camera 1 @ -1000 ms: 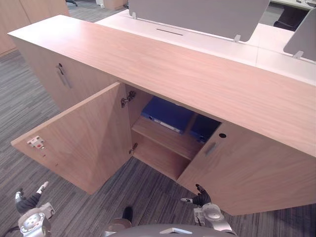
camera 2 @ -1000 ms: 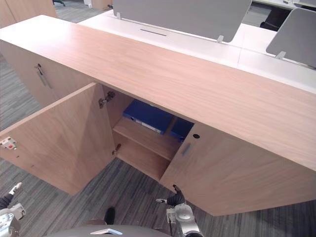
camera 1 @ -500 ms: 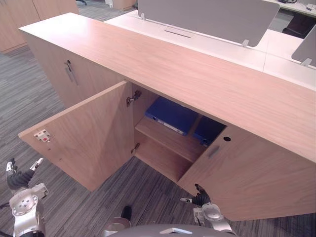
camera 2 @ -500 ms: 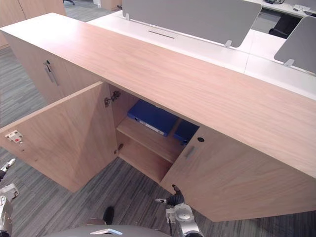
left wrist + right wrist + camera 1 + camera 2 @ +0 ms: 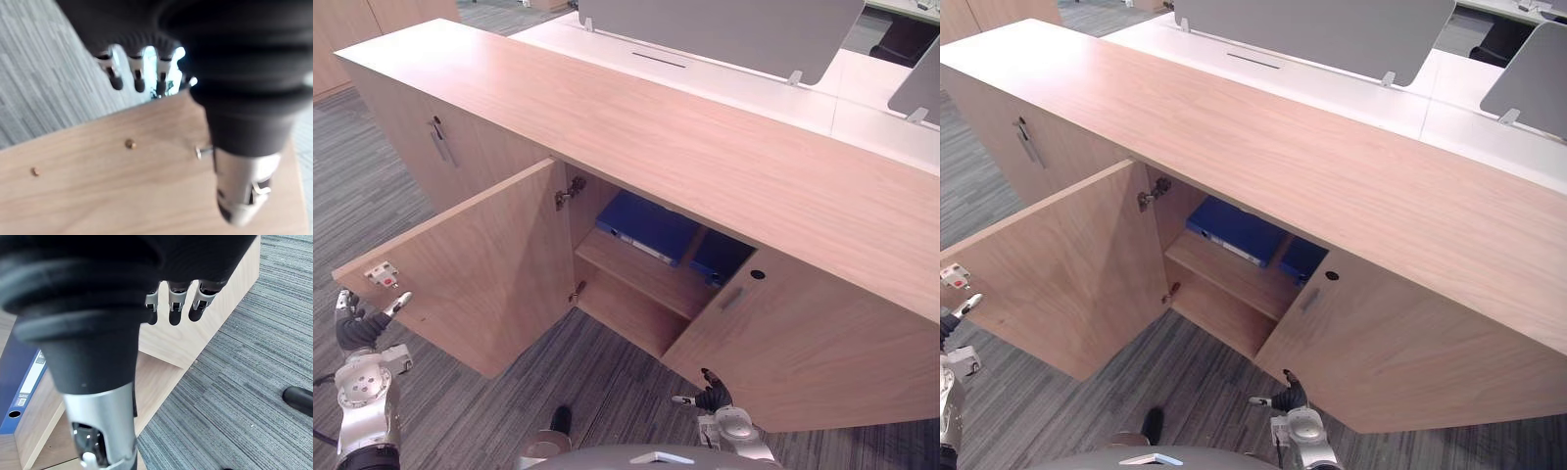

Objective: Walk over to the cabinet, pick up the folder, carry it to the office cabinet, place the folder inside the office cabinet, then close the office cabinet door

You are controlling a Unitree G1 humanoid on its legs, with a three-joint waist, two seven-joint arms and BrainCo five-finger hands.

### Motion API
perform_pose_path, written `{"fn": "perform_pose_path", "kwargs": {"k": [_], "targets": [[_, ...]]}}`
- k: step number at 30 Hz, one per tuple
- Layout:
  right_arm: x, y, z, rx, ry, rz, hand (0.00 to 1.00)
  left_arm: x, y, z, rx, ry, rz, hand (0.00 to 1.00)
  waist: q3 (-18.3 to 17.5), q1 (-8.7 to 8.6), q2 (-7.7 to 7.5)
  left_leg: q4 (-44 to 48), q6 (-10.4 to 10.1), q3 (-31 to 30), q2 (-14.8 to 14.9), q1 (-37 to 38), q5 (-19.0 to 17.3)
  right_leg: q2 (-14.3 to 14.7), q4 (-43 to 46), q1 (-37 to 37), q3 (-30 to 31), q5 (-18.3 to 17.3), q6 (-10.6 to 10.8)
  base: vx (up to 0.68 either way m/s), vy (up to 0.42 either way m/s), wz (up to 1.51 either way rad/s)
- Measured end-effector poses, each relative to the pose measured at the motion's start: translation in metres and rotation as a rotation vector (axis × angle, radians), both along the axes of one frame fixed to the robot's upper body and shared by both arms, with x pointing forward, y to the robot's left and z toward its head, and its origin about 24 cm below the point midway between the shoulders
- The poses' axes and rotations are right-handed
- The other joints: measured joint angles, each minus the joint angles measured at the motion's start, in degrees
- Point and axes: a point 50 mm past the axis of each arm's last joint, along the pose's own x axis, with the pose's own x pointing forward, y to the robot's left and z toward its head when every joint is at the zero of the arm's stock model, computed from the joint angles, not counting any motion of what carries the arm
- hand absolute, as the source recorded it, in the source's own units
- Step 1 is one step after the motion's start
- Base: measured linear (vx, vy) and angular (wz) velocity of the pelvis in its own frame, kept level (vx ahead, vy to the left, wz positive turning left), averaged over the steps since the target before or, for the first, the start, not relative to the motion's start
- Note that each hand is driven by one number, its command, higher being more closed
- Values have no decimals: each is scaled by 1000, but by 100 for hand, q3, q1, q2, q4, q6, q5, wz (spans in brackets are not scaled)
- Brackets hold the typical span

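A blue folder lies flat on the upper shelf inside the open wooden cabinet; a strip of it shows in the right wrist view. A second blue folder lies beside it on the right. The cabinet door swings wide open to the left. My left hand hangs open just below the door's free corner by its small white latch; the left wrist view shows its fingers over the door panel. My right hand is open and empty, low before the closed right door.
The right door is shut, with a slim handle. Further left stands another shut door with a handle. White desks with grey dividers stand behind the cabinet. Striped grey carpet covers the floor in front.
My left hand has risen and come close to the open door's free corner. The right hand has stayed low. The camera shifted slightly.
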Motion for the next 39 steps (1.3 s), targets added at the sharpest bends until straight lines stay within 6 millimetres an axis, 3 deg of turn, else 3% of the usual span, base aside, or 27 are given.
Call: {"fn": "perform_pose_path", "kwargs": {"k": [13, 18, 22, 39], "targets": [[-10, -1, -4, 4, 24, -21, 0, -3, -13, -3, -10, -1, -34, 0, -16, 41, -33, 0, 2, 49, 9, -38, -8, -3, 27, -79, 36, 5, 3, -1, -4, -1], [-11, -2, -4, 5, 26, -28, 0, -17, -31, -10, -46, -13, -52, 0, -20, 58, -35, 1, 6, 84, 11, -47, -1, -13, 69, -114, 56, 9, 7, -14, -6, -1], [-16, -6, -5, 1, 35, -51, 0, -29, -48, -17, -90, -9, -78, 0, -25, 171, -15, 1, 8, 226, 52, 16, 0, -7, 93, -145, 210, 25, -24, -41, -7, -15], [-35, -7, -11, 17, 81, -57, 0, -46, -126, -39, -319, 32, -367, 0, -107, 77, 174, 1, -16, 393, 158, 45, 65, 85, 56, -247, 640, 142, -16, -56, -3, -7]]}}
